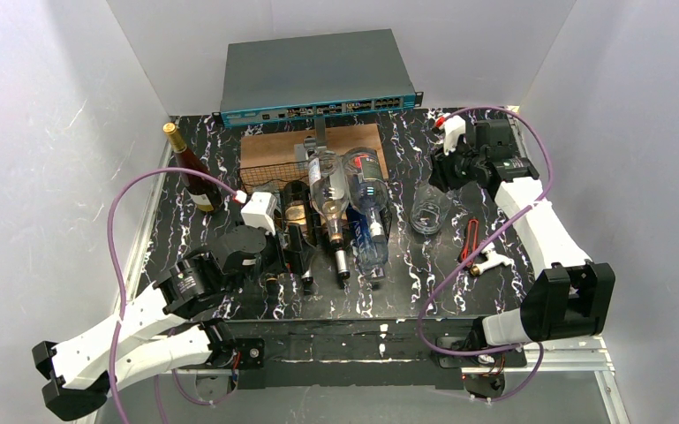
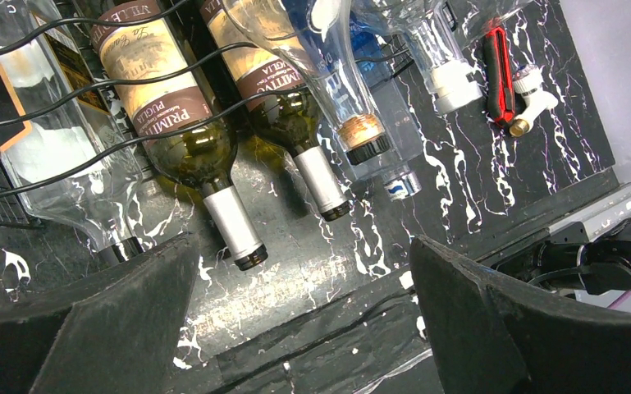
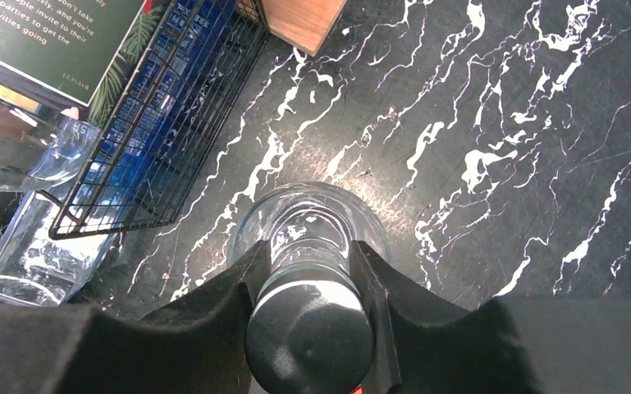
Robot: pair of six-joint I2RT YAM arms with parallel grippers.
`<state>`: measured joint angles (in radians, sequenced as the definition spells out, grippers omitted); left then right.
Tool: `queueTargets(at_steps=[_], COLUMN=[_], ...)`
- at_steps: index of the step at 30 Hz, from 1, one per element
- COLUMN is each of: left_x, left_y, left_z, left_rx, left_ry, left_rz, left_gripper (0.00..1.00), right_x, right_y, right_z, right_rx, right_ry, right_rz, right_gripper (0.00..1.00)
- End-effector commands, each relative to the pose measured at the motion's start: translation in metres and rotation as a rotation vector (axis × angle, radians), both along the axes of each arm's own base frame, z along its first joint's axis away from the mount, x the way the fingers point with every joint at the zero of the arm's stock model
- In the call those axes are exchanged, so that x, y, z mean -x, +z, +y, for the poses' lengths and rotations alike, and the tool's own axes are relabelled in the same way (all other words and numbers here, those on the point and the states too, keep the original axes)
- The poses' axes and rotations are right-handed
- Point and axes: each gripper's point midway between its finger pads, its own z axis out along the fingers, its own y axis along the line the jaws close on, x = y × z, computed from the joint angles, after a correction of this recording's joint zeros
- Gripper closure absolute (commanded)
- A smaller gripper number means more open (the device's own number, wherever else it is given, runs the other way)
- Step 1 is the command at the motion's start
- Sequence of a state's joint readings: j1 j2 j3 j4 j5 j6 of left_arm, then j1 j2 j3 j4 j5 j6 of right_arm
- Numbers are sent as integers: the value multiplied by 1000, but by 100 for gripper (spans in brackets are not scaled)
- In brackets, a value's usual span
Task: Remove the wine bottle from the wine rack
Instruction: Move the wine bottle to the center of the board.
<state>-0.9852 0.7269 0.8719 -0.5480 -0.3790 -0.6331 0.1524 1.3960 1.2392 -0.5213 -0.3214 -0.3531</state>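
Standing here, I am seeing the job barely underway. The wine bottle point(image 2: 185, 123) is lying in the wine rack point(image 1: 271, 172), its silver-capped neck pointing toward 6 o'clock, and the left end effector point(image 2: 304, 254) is hovering spread wide just short of it, touching nothing. At 3 o'clock of the rack, the right end effector point(image 3: 308, 263) is pinching the capped neck of a clear bottle point(image 3: 312, 215) standing upright on the bench point(image 1: 406, 283). Gripping and lifting out are, I judge, remaining.
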Motion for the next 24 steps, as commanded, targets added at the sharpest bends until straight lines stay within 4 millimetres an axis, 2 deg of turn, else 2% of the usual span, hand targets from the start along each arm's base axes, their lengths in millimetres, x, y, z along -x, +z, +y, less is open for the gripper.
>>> queueTargets(at_steps=[1,3,6,10,16,18,24], left_x=[-3,-2,-2,-2,-4,-5,-6], left_y=[-2,-2,-3,-5,-3,-2,2], left_z=[8,8,10,11,12,13,15], left_rx=[-8,-6,-6,-12,-26,-27,-23], left_ry=[36,37,41,46,56,60,65], left_rz=[-10,-9,-8,-6,-13,-16,-29], left_gripper=[1,1,1,1,1,1,1], right_x=[-23,-29,-44,-72,-127,-147,-200], right_y=[37,43,53,72,92,90,101], right_z=[3,3,-2,-6,-9,-10,-11], right_rx=[-19,-17,-6,-10,-27,-34,-85], right_ry=[-1,-11,-43,-86,-160,-187,-275], right_rz=[-133,-155,-196,-260,-346,-359,-417], right_gripper=[81,90,98,99,99,99,99])
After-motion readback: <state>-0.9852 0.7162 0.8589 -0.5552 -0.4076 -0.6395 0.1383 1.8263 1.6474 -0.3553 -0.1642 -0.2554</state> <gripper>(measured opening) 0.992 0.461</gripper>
